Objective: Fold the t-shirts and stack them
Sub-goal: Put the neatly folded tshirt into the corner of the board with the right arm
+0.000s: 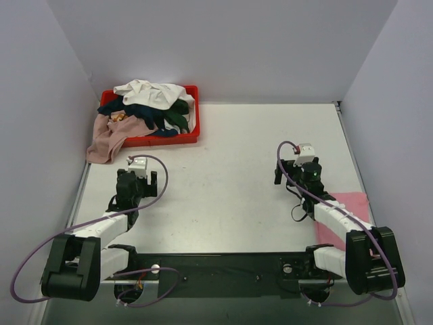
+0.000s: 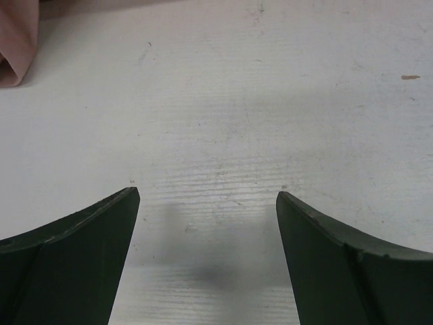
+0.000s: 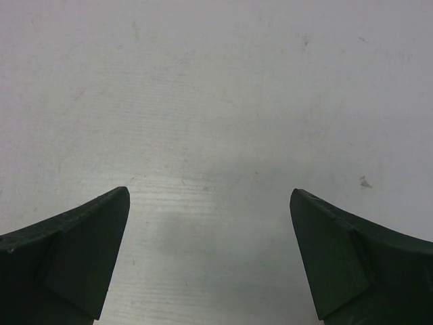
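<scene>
While both stand spread and empty over the bare surface (image 1: 230, 176), the entries run: left pincer (image 2: 208, 196), jaws wide, touching nothing; right pincer (image 3: 210, 193), likewise. Dusty mauve t-shirt (image 1: 105, 142), near, at 11 o'clock of the left pincer, spilling from the red tray (image 1: 172, 140), long axis roughly 12 to 6; left pincer judged the nearer. Other t-shirts (image 1: 152, 101) heaped in the tray. Pink t-shirt (image 1: 348, 206), folded, at 4 o'clock of the right pincer, partly beneath the right arm (image 1: 335, 217).
</scene>
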Controlling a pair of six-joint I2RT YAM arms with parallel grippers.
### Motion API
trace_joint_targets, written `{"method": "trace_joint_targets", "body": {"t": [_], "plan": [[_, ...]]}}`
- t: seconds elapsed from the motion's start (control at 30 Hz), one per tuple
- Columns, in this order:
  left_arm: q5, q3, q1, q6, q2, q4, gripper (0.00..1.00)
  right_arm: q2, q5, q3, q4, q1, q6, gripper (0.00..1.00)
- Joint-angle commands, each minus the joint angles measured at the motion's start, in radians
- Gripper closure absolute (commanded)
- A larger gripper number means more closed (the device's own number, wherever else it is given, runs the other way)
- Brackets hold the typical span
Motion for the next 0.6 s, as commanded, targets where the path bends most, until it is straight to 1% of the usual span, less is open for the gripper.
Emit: {"method": "trace_joint_targets", "body": {"t": [0.0,0.43,0.57], "plan": [[0.026,0.034,0.005,-0.052,-0.005,0.074,0.07,0.009,-0.004,-0.05,0.097,-0.025,0.003,0.0],[0.003,0.043,0.006,-0.058,0.008,0.071,0.07,0.044,-0.015,-0.029,0.099,-0.03,0.0,0.0],[-0.014,0.028,0.006,-0.047,0.006,0.118,0.06,0.046,-0.015,-0.03,0.106,-0.032,0.002,0.0]]}}
